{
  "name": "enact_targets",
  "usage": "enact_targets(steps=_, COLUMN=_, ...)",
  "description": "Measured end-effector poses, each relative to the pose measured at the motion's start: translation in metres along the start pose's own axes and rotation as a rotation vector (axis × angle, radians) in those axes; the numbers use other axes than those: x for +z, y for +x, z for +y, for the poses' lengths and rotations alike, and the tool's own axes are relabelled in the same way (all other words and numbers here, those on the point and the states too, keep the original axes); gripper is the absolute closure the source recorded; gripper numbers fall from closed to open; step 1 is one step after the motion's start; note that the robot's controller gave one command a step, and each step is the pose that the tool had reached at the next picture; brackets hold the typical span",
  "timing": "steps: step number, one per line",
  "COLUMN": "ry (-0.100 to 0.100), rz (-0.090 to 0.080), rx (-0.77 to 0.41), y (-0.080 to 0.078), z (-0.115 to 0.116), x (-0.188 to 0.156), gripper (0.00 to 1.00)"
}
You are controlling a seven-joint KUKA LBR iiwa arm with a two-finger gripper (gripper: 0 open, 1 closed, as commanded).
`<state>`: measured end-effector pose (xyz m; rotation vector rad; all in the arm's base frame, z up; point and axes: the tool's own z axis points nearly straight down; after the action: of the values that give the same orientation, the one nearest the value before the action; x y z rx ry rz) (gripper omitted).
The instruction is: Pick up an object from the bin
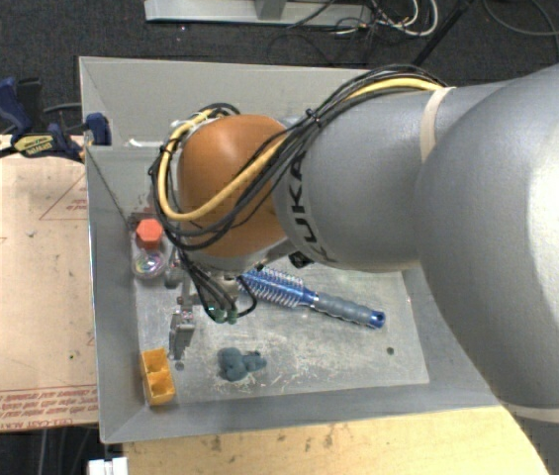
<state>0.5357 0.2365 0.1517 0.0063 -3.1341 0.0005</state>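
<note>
1. We see the gripper (179,336) low in the left part of the grey bin (259,419), pointing down at the floor.
2. Whether it is open or closed, we cannot tell.
3. Nearest to it is a small orange block (157,376), just below it in the lower left corner.
4. A grey-blue little figure (240,363) lies near, to the lower right.
5. A blue brush (311,301) lies in the middle, and a clear bottle with a red cap (147,250) stands at the left wall.
6. On the arm (457,186) we read only "UKA".
</note>
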Motion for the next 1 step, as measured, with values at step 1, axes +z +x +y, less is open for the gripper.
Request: enact_targets(steps=1, ry=0.001, rz=-0.004, rx=-0.138, y=0.0525, z=-0.0443, x=0.0223, gripper=0.0)
